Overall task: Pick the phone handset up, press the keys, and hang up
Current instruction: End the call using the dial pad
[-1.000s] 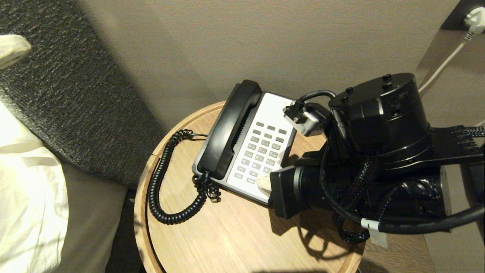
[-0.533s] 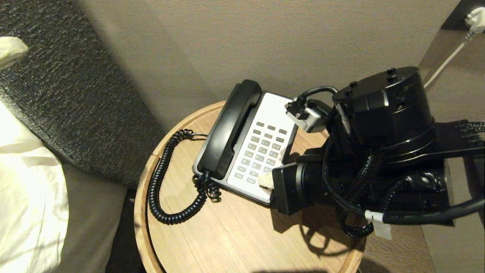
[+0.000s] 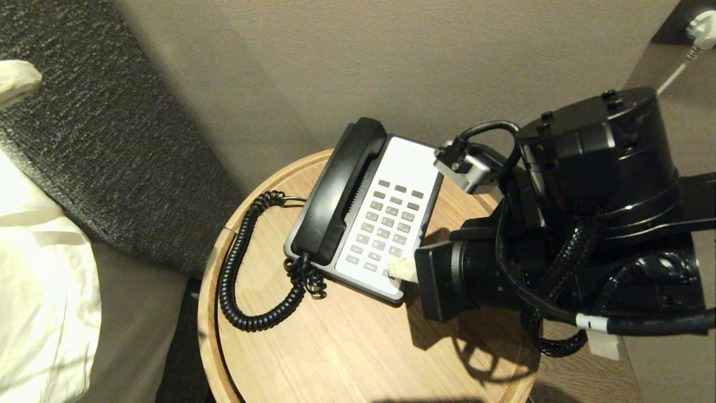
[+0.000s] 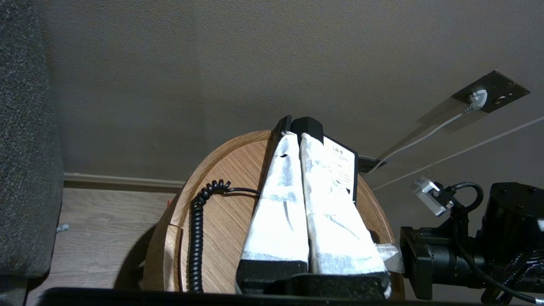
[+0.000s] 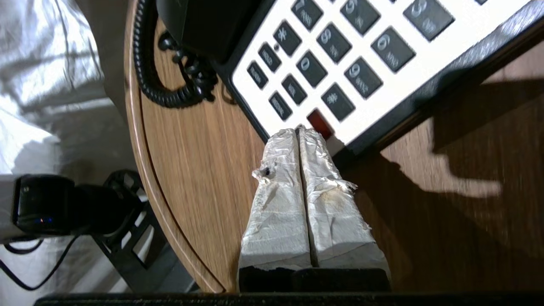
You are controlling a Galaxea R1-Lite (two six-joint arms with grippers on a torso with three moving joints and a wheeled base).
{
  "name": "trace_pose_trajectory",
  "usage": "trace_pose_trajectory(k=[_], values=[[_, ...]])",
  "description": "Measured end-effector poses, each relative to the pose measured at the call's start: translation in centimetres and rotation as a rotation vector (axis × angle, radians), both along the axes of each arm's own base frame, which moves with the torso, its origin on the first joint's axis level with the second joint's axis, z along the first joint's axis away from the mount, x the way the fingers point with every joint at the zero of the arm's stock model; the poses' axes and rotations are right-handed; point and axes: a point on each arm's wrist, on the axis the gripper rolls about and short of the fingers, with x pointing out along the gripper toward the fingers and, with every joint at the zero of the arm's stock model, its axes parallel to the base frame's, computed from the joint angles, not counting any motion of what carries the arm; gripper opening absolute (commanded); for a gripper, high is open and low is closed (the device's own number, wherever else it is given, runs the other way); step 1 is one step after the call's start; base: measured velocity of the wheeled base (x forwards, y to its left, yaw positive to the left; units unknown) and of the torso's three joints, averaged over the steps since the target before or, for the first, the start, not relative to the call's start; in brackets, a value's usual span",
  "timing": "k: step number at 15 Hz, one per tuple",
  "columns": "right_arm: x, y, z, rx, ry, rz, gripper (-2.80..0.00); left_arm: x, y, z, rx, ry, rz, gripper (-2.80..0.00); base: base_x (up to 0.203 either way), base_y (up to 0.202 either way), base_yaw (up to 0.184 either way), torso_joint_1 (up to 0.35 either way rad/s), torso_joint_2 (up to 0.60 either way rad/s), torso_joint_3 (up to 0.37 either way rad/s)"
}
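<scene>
A round, light wooden side table (image 3: pixel 347 347) with a raised rim stands against a beige wall (image 3: pixel 335 61), next to a dark grey textured headboard (image 3: pixel 95 140) and white bedding (image 3: pixel 39 291). The black right arm (image 3: pixel 587 224) reaches in over the table's right side. On the table sits a black-and-white phone base (image 3: pixel 411 168) with rows of grey keys (image 3: pixel 386 224). The long, curved, glossy black plastic phone handset (image 3: pixel 338 193) lies in its cradle along the base's left side, and its black coiled cord (image 3: pixel 238 268) loops over the wood to the left. The right gripper (image 5: pixel 299 131), its fingers (image 5: pixel 278 191) wrapped in white tape and pressed together with nothing between them, has its tips at the near right corner of the base, beside a small red key (image 5: pixel 318 123). The left gripper (image 4: pixel 293 136), also tape-wrapped and pressed together, is held apart from the phone and grips nothing.
</scene>
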Motion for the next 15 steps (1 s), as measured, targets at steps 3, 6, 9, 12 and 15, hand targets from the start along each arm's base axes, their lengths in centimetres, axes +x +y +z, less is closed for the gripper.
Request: trace_pose_trajectory(k=[3,6,9,12,15], values=[[0.0,0.0,-0.3,-0.007,0.006,0.002,-2.8,0.0,0.0,-0.1,0.001,0.001,0.0,-2.8,0.0,0.0,0.0,0.0,0.0,0.0],[0.2,0.2,-0.7,-0.019,0.012,0.0,-2.8,-0.1,0.1,0.0,-0.001,-0.002,0.0,-2.8,0.0,0.0,0.0,0.0,0.0,0.0],[0.3,0.4,-1.0,-0.031,0.009,0.001,-2.8,-0.2,0.1,0.1,-0.005,-0.007,0.0,-2.8,0.0,0.0,0.0,0.0,0.0,0.0],[0.4,0.5,-1.1,-0.038,0.006,0.005,-2.8,-0.3,0.2,0.3,-0.01,-0.014,-0.002,-2.8,0.0,0.0,0.0,0.0,0.0,0.0],[0.4,0.5,-1.2,-0.047,-0.001,0.011,-2.8,-0.4,0.3,0.1,-0.008,-0.013,-0.005,-2.8,0.0,0.0,0.0,0.0,0.0,0.0]])
